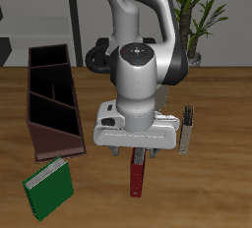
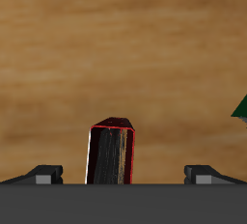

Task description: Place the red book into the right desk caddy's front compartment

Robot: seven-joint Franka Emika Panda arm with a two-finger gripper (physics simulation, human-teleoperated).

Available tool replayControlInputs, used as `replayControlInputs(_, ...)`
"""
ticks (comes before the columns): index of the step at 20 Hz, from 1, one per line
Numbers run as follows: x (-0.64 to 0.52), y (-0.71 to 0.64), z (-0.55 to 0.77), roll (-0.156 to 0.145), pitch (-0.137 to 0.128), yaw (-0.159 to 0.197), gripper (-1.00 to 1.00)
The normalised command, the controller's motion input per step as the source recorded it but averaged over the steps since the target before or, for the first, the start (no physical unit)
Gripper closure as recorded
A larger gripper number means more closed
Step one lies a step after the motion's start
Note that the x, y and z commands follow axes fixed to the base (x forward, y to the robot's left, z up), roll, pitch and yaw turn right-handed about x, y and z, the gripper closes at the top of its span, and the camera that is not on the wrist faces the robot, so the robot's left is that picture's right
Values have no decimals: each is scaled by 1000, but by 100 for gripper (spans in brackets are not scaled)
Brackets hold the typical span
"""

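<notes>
The red book [image 1: 138, 177] stands on edge on the wooden table near the front edge, directly below my gripper [image 1: 138, 154]. In the wrist view the red book [image 2: 111, 154] shows end-on between the two fingertips [image 2: 43, 175], which are wide apart and do not touch it. My gripper [image 2: 125, 176] is open and empty. The right desk caddy [image 1: 39, 124], a long dark brown-maroon tray with inner dividers, lies off to the side of the gripper and runs from mid-table toward the back.
A green book [image 1: 47, 190] with pale page edges lies by the caddy's near end; its corner shows in the wrist view [image 2: 241, 112]. A grey book [image 1: 187, 127] stands off to one side of the gripper. A potted plant [image 1: 202, 6] stands at the back.
</notes>
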Motion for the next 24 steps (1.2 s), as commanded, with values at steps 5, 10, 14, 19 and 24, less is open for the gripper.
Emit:
replayControlInputs(5, 48, 19, -263, 8, 40, -10, -100)
replayControlInputs(10, 13, 0, -228, -13, 29, 4, 100)
replayControlInputs(14, -67, 44, -38, 16, 4, 0, 100)
replayControlInputs(19, -144, 11, 161, 14, -23, 28, 100)
replayControlInputs(24, -230, -162, 569, -26, -68, 29, 100)
